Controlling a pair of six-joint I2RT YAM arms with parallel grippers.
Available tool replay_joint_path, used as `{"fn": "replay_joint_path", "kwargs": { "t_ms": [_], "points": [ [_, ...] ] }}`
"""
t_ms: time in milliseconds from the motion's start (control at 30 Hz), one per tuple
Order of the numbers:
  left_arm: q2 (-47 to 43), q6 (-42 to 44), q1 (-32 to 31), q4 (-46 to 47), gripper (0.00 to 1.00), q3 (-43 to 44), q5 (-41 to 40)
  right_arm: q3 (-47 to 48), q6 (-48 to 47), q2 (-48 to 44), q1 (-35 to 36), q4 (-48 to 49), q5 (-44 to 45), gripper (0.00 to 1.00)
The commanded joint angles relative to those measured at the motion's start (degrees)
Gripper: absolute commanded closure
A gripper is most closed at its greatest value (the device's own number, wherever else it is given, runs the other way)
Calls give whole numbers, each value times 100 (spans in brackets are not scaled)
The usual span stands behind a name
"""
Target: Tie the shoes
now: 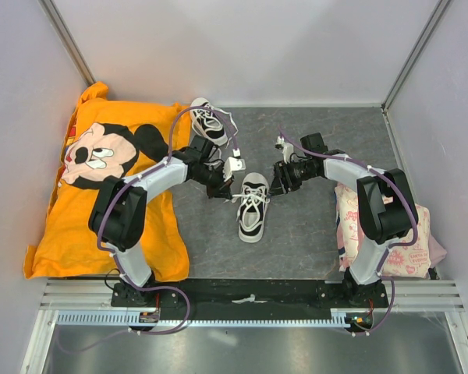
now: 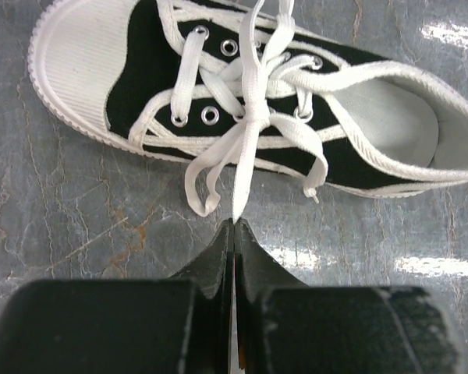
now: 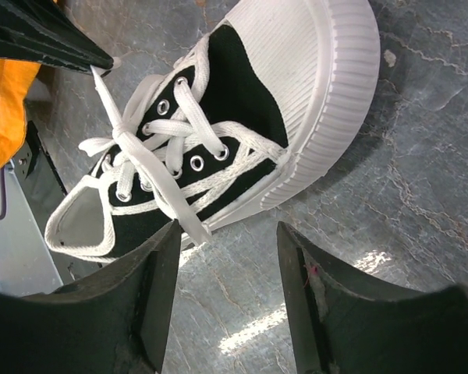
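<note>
One black-and-white shoe (image 1: 252, 209) lies in the middle of the grey table, toe toward the back. Its laces (image 2: 249, 117) are crossed into a knot with loose ends. My left gripper (image 2: 235, 224) is shut on the tip of one white lace that runs straight from the knot. It sits at the shoe's left (image 1: 232, 187). My right gripper (image 3: 228, 234) stands open just right of the shoe (image 3: 242, 101). Another lace end (image 3: 189, 222) lies beside its left finger (image 3: 160, 265), not pinched. The second shoe (image 1: 209, 121) lies further back.
An orange Mickey Mouse shirt (image 1: 101, 179) covers the table's left side, under the left arm. A pink printed cloth (image 1: 394, 238) lies at the right by the right arm's base. White walls close in the back and both sides.
</note>
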Motion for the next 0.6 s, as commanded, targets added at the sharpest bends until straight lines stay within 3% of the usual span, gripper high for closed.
{"fn": "replay_joint_path", "kwargs": {
  "t_ms": [0,333,433,467,567],
  "points": [
    [-228,439,165,-331,99,-77,-194,27,-133,-223,27,45,-355,38],
    [-202,694,279,-411,98,-103,-291,273,-485,-74,115,-60,-575,38],
    [-211,712,297,-411,87,-103,-160,335,-520,-21,167,-51,-575,38],
    [-219,721,288,-419,77,-103,-124,369,-529,-12,168,-60,-575,38],
    [-255,835,341,-411,62,-94,34,405,-722,-21,185,-69,-566,38]
  ]
}}
